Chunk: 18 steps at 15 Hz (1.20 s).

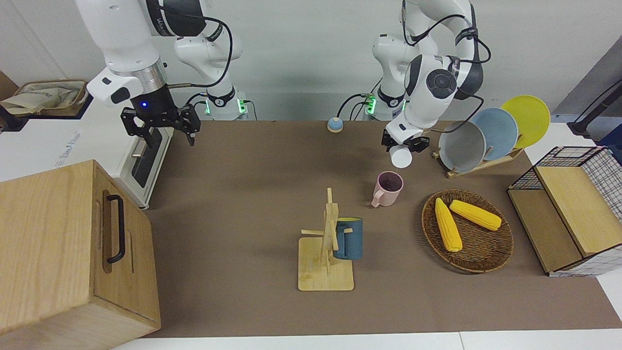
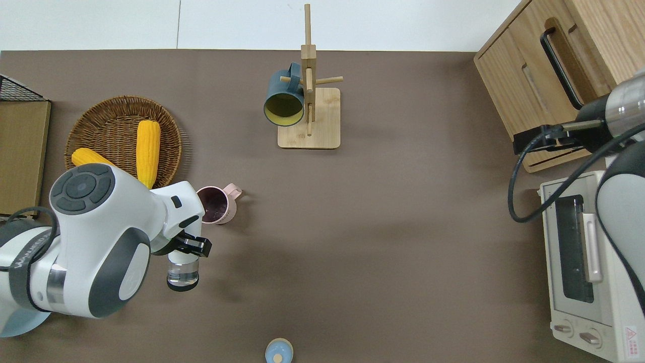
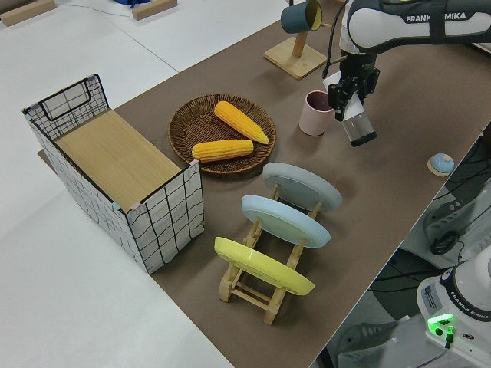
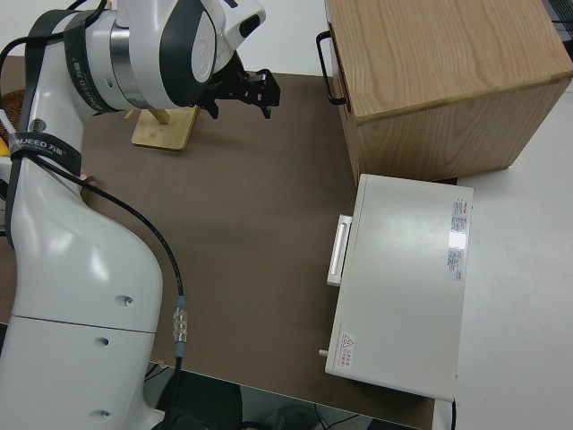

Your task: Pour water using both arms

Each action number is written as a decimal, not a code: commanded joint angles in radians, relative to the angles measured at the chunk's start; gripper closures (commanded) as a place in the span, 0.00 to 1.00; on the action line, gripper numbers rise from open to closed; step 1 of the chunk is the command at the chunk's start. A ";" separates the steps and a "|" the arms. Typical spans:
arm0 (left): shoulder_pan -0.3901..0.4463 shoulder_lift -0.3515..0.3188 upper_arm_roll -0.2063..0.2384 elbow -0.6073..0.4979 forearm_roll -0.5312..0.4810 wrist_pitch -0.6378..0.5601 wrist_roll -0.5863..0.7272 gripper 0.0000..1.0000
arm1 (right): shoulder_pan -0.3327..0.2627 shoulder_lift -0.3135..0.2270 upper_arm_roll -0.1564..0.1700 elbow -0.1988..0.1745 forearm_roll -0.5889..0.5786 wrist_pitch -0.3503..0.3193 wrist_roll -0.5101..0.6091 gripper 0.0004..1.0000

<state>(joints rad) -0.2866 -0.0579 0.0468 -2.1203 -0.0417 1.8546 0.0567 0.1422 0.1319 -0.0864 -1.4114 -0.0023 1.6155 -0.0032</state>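
Left gripper (image 2: 187, 246): jaws clamped on a white-and-clear container (image 2: 182, 271), tilted over bare bench (image 2: 383, 227) near a matte pink mug (image 2: 217, 204) (dark inside).
Right gripper (image 1: 161, 125): parked, jaws wide.

Middle of the table (image 2: 403, 227): bare brown mat, open passage between the arms
Left arm's end: pink mug (image 2: 217, 204) just beside the corn basket (image 2: 123, 133); plate rack (image 1: 478, 165) close by
Mug stand (image 2: 308, 113): upright, blue mug (image 2: 283, 103) hanging, blocks the edge farthest from the robots
Right arm's end: wooden cabinet (image 2: 554, 75) and toaster oven (image 2: 587, 267) wall it off
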 commanded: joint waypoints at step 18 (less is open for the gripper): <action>0.178 -0.301 0.016 -0.190 0.040 0.471 -0.101 1.00 | -0.001 -0.008 -0.001 0.000 0.016 -0.012 -0.015 0.01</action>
<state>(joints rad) -0.1437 -0.2987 0.0728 -2.2910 -0.0308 2.2602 -0.0238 0.1422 0.1319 -0.0864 -1.4114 -0.0023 1.6154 -0.0032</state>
